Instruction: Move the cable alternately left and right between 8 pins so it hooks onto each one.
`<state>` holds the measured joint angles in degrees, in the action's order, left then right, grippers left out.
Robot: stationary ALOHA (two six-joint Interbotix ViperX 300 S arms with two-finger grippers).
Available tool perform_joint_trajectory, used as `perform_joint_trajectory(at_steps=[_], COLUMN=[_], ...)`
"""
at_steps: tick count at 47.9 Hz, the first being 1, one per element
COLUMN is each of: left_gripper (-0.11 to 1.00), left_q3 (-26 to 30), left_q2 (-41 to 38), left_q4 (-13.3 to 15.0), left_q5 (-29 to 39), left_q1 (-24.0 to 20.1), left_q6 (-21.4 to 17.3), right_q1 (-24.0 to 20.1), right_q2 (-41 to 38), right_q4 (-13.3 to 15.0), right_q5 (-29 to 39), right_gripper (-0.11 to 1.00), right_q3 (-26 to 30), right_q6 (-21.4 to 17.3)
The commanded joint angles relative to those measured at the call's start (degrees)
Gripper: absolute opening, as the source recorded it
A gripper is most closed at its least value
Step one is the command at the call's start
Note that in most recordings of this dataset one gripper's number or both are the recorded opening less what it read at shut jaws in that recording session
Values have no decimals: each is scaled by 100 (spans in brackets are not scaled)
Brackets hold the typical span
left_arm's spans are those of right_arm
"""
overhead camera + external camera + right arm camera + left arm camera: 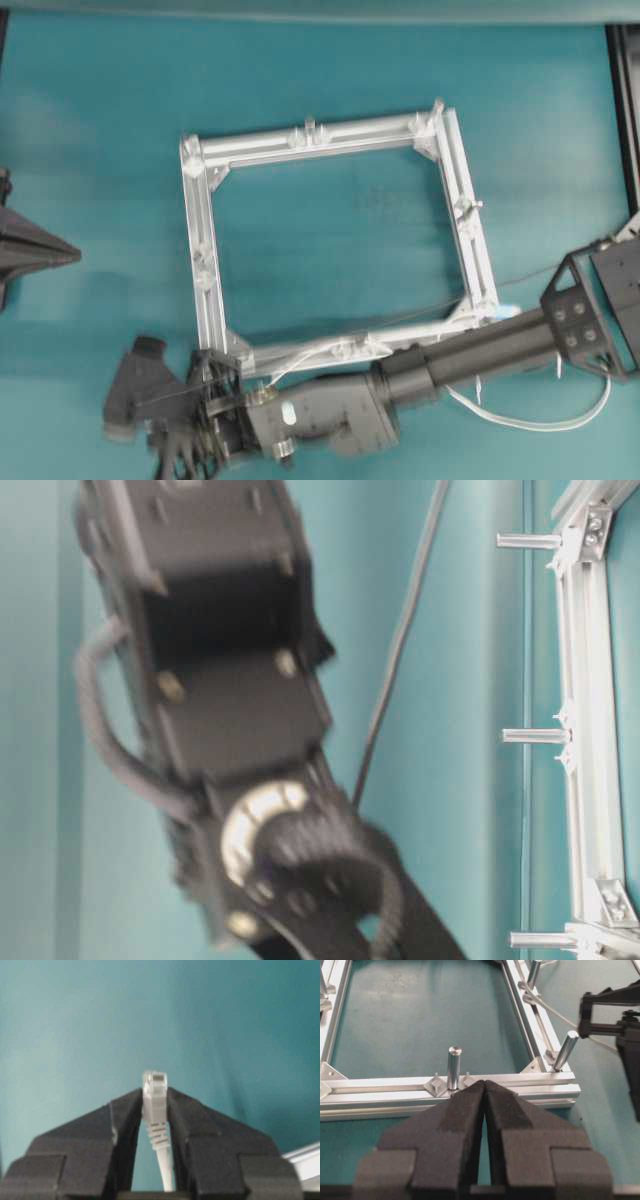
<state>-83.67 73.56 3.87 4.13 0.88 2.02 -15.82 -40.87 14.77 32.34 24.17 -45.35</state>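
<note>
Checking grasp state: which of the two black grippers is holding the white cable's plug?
The right gripper, its jaws clamped on the clear plug of the white cable. The left gripper is shut on nothing, facing the aluminium frame.

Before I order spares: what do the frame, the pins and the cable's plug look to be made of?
Frame: looks like extruded aluminium, matte silver with long slots. Pins: seemingly polished metal rods, shiny with bright streaks, though clear plastic cannot be ruled out. Cable: flat white cord, likely plastic-sheathed; its plug, held in the right claw, looks like clear moulded plastic.
</note>
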Motion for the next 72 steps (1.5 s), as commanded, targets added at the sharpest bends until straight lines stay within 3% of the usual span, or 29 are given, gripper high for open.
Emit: perform_joint_trajectory(at_steps=[1, 11, 25, 44, 59, 72], left_gripper=[1, 1, 1, 1, 1, 1], left_q3=[132, 132, 132, 88, 70, 114], left_q2=[-35, -35, -35, -35, -35, -35], left_q4=[-18, -9, -18, -18, -18, -18], left_q5=[-26, -26, -26, -26, -26, -26], left_q1=[26, 26, 26, 18, 26, 26], left_q6=[18, 26, 18, 9, 0, 18], right_q1=[220, 545, 659, 861, 1028, 1441], right_q2=[132, 141, 281, 1310, 1617, 1608], right_q4=[35, 70, 211, 1178, 1187, 1213], right_q5=[9, 264, 483, 18, 70, -149], right_gripper=[20, 20, 20, 20, 20, 20], right_q3=[185, 176, 9, -1477, -2206, -2355], right_q6=[18, -88, -229, -1591, -1687, -1617])
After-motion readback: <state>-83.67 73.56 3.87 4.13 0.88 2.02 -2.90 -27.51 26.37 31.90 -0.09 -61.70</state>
